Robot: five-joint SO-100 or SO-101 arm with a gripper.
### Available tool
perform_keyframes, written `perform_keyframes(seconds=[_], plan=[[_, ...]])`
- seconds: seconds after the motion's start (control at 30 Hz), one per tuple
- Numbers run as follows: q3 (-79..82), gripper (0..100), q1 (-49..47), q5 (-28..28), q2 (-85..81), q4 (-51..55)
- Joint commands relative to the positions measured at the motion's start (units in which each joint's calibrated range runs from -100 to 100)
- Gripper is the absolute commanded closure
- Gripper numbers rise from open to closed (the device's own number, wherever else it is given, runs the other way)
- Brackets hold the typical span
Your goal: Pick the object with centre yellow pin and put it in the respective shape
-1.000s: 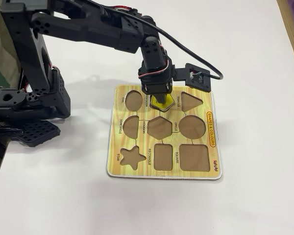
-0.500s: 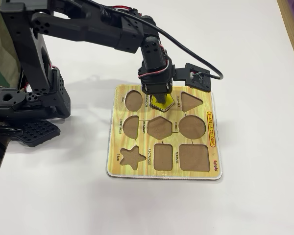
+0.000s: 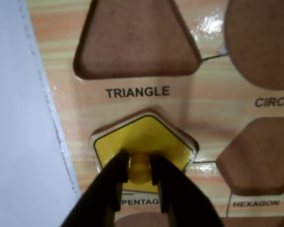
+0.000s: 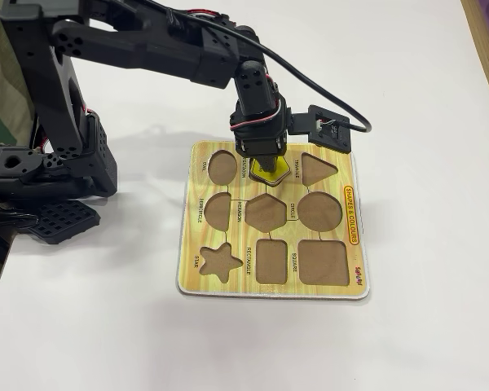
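Note:
A yellow pentagon piece [image 3: 146, 137] with a yellow centre pin [image 3: 139, 166] lies in the recess labelled PENTAGON on the wooden shape board [image 3: 132, 109]. A thin dark strip of the recess shows along its upper edges. My black gripper [image 3: 139, 171] comes in from the bottom of the wrist view, and its two fingers press on either side of the pin. In the fixed view the gripper [image 4: 265, 167] points straight down onto the yellow piece [image 4: 280, 172] in the board's [image 4: 354, 281] far row.
Empty brown recesses surround it: triangle [image 3: 137, 38], circle [image 3: 262, 38] and hexagon [image 3: 255, 156]. The fixed view also shows star [image 4: 220, 261], rectangle [image 4: 271, 261] and square [image 4: 322, 262] recesses. The arm's base [image 4: 49, 171] stands left of the board on a white table.

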Motion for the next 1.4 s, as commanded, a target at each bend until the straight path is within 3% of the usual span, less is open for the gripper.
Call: perform_keyframes(seconds=[0.0, 0.17, 0.77, 0.97, 1.37], plan=[[0.09, 99, -0.31, 0.28, -0.77, 0.12], [-0.27, 99, 0.38, 3.0, -0.77, 0.12], [0.09, 99, 0.38, 3.68, -0.85, 0.12], [0.18, 84, -0.6, 3.62, -2.03, 0.04], [7.1, 84, -0.6, 3.47, -14.16, -0.74]])
